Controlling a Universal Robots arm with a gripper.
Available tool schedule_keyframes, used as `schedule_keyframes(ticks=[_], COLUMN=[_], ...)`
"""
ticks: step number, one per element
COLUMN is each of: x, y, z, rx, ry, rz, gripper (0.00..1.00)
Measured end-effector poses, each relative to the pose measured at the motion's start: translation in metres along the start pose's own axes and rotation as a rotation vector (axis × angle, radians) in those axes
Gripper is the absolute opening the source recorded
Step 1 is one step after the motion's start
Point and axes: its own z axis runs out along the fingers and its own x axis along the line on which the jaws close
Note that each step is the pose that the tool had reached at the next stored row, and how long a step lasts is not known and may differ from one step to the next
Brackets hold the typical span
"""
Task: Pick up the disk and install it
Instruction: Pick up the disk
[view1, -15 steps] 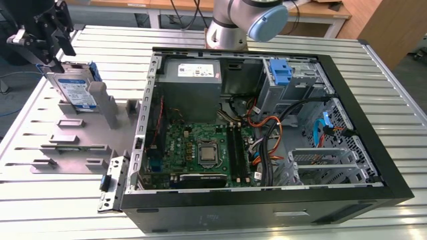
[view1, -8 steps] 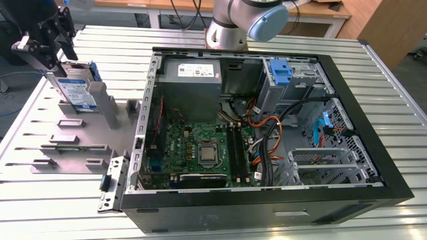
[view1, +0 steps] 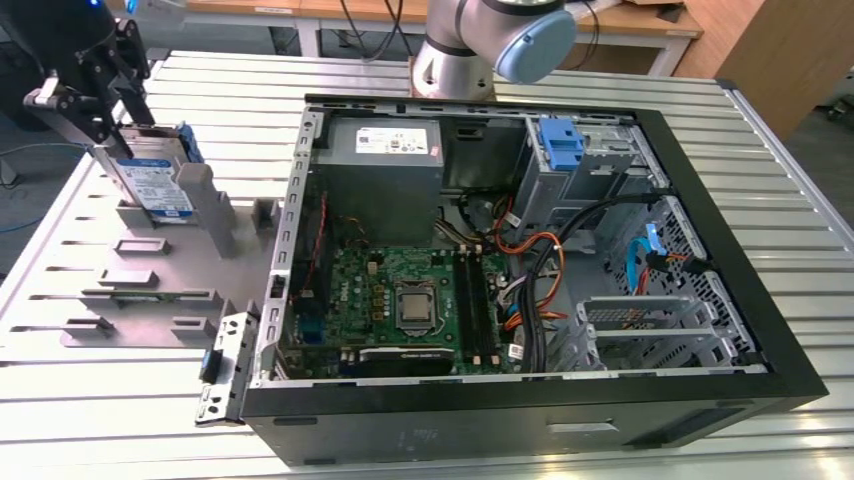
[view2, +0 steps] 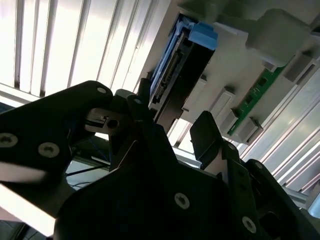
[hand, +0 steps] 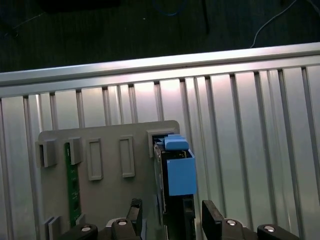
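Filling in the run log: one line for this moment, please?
gripper: open, astride disk | disk: upright in grey holder | install: not done

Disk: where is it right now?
The disk stands upright in the grey fixture at the exterior view's left, outside the open computer case, with the gripper open around its top edge.
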Motion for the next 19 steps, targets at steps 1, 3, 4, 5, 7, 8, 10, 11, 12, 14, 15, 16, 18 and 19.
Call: schedule_keyframes(ticks=[1, 3, 4, 5, 7, 8, 10, 11, 12, 14, 15, 16, 18, 19], x=[-0.0001, -0.0002, -0.0003, -0.0003, -0.0002, -0.0002, -0.0006, -0.0007, -0.0007, -0.001, -0.0014, -0.002, -0.0038, -0.0043], y=[0.0002, 0.0002, 0.0003, 0.0003, 0.0003, 0.0002, 0.0002, 0.0002, 0.0002, 0.0003, 0.0004, 0.0005, 0.0007, 0.0007], z=[0.0006, 0.0025, 0.0037, 0.0048, 0.0067, 0.0078, 0.009, 0.0093, 0.0093, 0.0096, 0.0097, 0.0098, 0.0102, 0.0105], rx=[0.0, -0.0009, -0.0015, -0.0021, -0.0037, -0.0044, -0.0056, -0.006, -0.0064, -0.0064, -0.0066, -0.0067, -0.0068, -0.0068], ry=[0.0, -0.0002, -0.0015, -0.0029, -0.0057, -0.0074, -0.0079, -0.0079, -0.0077, -0.0078, -0.0079, -0.0078, -0.0078, -0.0078], rz=[-0.004, -0.019, -0.028, -0.037, -0.057, -0.068, -0.085, -0.093, -0.098, -0.102, -0.104, -0.105, -0.107, -0.107], gripper=[0.59, 0.59, 0.59, 0.59, 0.59, 0.59, 0.59, 0.59, 0.59, 0.59, 0.59, 0.59, 0.59, 0.59])
